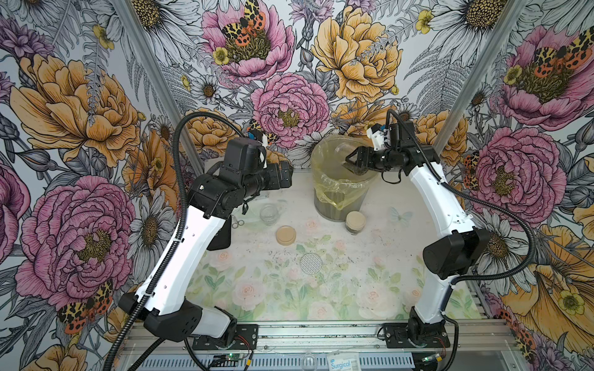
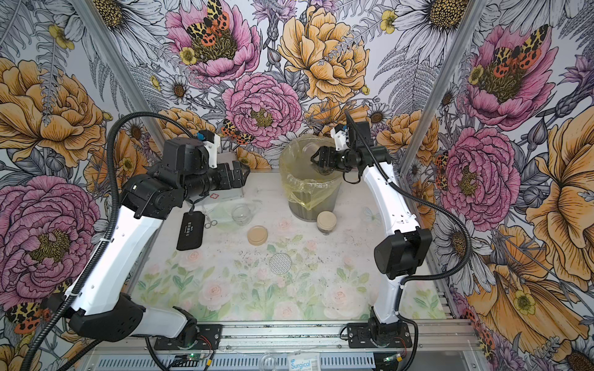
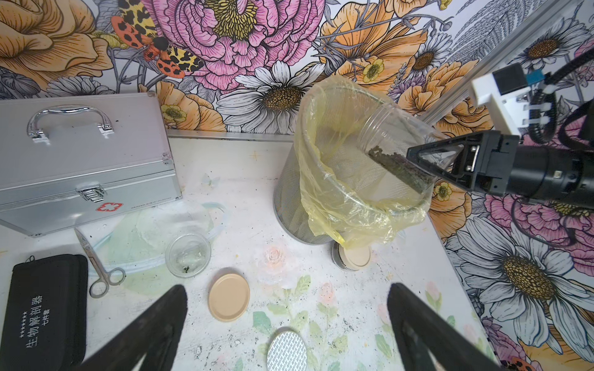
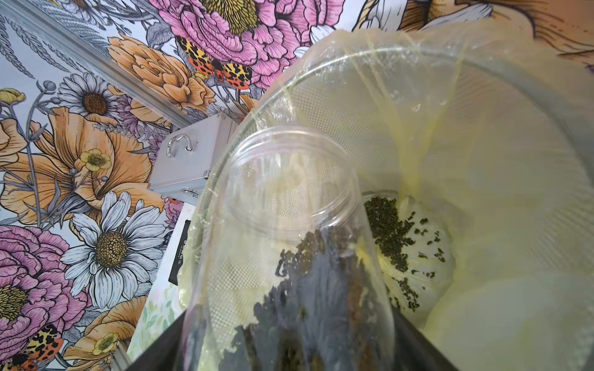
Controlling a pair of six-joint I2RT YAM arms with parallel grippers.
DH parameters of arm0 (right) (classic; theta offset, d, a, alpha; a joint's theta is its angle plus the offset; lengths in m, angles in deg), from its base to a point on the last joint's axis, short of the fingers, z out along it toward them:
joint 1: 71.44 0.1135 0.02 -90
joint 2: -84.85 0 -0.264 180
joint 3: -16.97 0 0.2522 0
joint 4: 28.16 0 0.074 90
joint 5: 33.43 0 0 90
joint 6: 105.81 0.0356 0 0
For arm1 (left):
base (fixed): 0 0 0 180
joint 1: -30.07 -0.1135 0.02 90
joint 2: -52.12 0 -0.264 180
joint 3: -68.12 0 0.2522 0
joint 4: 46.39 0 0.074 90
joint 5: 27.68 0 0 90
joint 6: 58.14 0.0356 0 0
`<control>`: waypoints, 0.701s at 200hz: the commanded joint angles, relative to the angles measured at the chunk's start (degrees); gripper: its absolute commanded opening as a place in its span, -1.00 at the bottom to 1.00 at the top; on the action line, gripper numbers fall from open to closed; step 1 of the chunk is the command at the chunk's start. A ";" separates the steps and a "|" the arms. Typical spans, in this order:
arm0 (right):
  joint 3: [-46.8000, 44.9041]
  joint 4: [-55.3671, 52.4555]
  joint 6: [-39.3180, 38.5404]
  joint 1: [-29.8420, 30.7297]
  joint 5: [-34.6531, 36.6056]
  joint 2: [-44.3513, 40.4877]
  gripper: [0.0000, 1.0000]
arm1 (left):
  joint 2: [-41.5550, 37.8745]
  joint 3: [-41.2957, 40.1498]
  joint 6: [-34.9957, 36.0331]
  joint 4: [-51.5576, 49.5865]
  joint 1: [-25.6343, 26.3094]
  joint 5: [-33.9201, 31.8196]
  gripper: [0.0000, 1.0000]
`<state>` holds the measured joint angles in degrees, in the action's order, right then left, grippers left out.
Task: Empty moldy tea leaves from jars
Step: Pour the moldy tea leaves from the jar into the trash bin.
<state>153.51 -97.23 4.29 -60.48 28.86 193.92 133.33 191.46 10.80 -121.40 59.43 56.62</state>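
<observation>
Spreading free along its front edge, the table [image 1: 369, 257] is crowded toward the back, where the bin [image 3: 286, 208] stands. The right gripper [image 1: 348, 162] reaches slanting down over the bin's rim, clamped on a jar [image 3: 392, 138] tipped sideways, tea leaves [image 3: 398, 170] along its lower wall. The left gripper [image 3: 287, 290] hovers left of the bin, fingers wide apart and empty.

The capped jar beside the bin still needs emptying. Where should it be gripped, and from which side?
I'd grip the capped jar on its glass wall below the tan lid, from the open table side: it stands upright, and the bin crowds its far side.
</observation>
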 commanded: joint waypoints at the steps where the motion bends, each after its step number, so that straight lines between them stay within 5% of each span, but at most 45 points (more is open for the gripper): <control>1: 3.00 -2.29 -0.24 0.82 1.41 1.37 -0.41 | -0.61 -0.77 -0.83 1.22 -0.55 0.85 0.98; 140: 18.59 -15.73 -5.70 3.98 11.98 8.06 -0.45 | -1.38 -2.42 -1.88 1.35 -0.89 0.77 0.98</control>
<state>166.91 -108.66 0.81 -57.36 37.82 199.32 133.22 189.91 9.31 -121.14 59.06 56.78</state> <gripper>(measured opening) 0.824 0.989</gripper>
